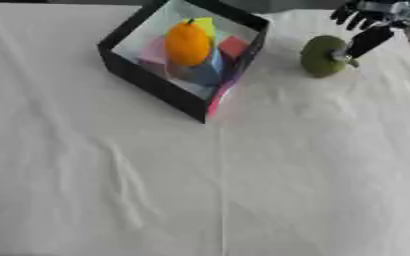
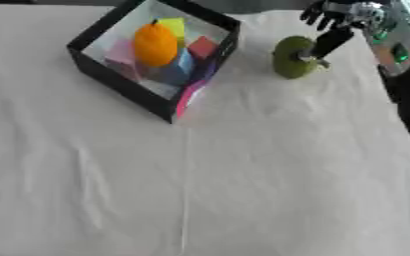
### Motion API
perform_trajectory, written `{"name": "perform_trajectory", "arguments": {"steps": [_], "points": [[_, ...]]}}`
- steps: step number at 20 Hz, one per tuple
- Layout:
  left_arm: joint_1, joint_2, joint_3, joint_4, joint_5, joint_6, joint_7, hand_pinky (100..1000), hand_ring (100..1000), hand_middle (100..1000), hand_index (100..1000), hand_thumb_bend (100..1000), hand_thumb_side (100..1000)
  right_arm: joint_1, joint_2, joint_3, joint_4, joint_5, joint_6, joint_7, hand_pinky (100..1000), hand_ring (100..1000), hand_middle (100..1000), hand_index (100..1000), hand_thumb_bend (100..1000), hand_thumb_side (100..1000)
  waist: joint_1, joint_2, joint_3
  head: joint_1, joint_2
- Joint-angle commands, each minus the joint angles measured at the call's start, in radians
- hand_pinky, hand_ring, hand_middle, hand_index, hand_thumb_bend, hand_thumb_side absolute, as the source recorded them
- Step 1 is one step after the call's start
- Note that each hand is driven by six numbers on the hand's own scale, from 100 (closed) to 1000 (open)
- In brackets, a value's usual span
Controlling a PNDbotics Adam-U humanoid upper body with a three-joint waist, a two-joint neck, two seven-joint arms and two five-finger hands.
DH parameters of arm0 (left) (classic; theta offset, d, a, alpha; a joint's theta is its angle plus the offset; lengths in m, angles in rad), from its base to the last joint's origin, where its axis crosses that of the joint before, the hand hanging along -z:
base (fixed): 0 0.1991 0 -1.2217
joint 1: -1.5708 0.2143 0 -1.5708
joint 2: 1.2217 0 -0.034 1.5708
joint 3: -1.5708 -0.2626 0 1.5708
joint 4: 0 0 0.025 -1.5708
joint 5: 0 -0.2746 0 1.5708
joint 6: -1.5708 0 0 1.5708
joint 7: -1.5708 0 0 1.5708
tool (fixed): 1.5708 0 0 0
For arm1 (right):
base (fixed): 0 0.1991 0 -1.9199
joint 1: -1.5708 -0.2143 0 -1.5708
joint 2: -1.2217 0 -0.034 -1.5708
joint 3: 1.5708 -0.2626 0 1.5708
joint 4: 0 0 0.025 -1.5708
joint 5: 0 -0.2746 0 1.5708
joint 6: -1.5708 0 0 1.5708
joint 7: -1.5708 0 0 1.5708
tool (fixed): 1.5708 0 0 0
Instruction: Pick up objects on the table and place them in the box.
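A black box (image 1: 149, 81) stands tilted at the back of the table, left of centre. Inside it lie an orange (image 1: 187, 44) and coloured blocks: yellow (image 1: 205, 25), red (image 1: 232, 47), blue (image 1: 200, 73) and pink (image 1: 153, 50). To the right of the box a round green fruit (image 1: 320, 56) rests on the white cloth. My right hand (image 2: 347, 14) reaches in from the upper right corner. Its thumb (image 1: 367, 41) touches the fruit's right side, while the fingers (image 1: 350, 17) stay spread above and behind the fruit, not closed round it. No view shows my left hand.
A creased white cloth (image 1: 200, 180) covers the table. The cloth stretches well to the right of the fruit. My right forearm (image 2: 392, 42), carrying green lights, shows at the upper right.
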Motion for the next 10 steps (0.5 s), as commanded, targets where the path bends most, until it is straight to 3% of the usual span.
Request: {"name": "perform_trajectory", "arguments": {"steps": [1, 4, 10], "points": [[-0.01, 0.031, 0.005, -0.017, -0.001, -0.002, -0.001, 568, 731, 733, 804, 389, 711, -0.024, -0.009, -0.019, 0.014, 0.037, 0.003, 0.0, 863, 847, 823, 903, 453, 265, 0.003, -0.013, 0.002, -0.007, -0.014], [-0.013, 0.03, 0.005, -0.017, 0.0, -0.003, 0.0, 568, 731, 734, 805, 389, 712, -0.023, -0.005, -0.017, 0.026, 0.047, -0.003, 0.011, 859, 827, 786, 878, 438, 245, 0.001, -0.009, 0.002, -0.005, -0.011], [-0.02, 0.028, 0.002, -0.017, 0.003, -0.003, -0.001, 568, 731, 734, 803, 386, 713, -0.019, 0.006, -0.009, 0.034, 0.061, -0.008, 0.02, 858, 824, 796, 880, 431, 227, -0.001, -0.007, 0.004, -0.005, -0.017]]}}
